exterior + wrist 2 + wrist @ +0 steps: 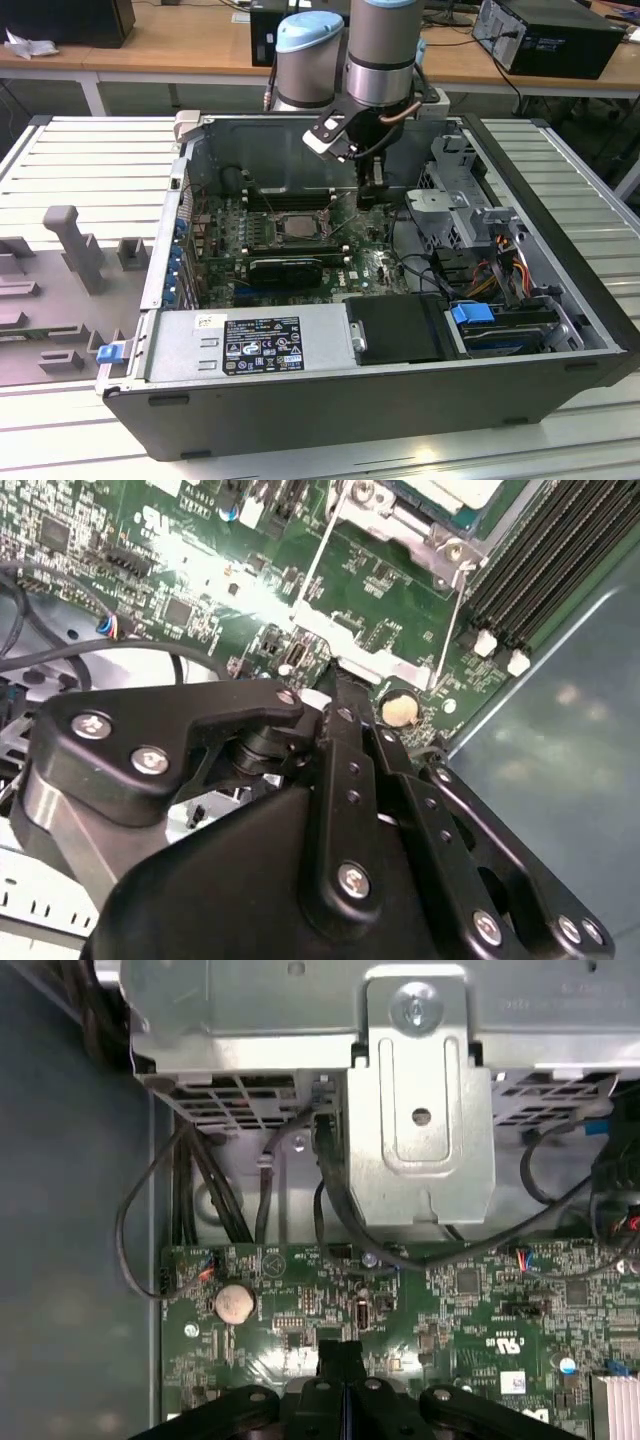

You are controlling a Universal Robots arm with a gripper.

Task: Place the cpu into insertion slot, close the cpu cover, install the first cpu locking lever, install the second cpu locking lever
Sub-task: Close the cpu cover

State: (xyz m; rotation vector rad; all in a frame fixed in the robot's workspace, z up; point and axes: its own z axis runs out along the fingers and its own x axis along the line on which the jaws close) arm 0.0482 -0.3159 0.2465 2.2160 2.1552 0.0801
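cpu [291, 226] sits in the insertion slot [258, 236], cpu cover [410, 530] framing it | we judge the chip light, stiff, fragile on its underside, best taken by its edges | gripper [373, 202] hangs just to the slot's right in the exterior view, fingers [331, 1360] pressed together, pinching nothing we can see

Cpu [291, 226], a small pale square, is lying flat in the slot [264, 236], just beside the memory slots [285, 198]. The slot is showing as a dark square rim around it. In the second wrist view the silver cover [400, 522] is sitting along the chip's edge; can't tell if it's fully down. One lever [452, 625], a thin wire, is running close alongside the memory slots and the other lever [312, 560] farther from them. Both are looking unlatched.
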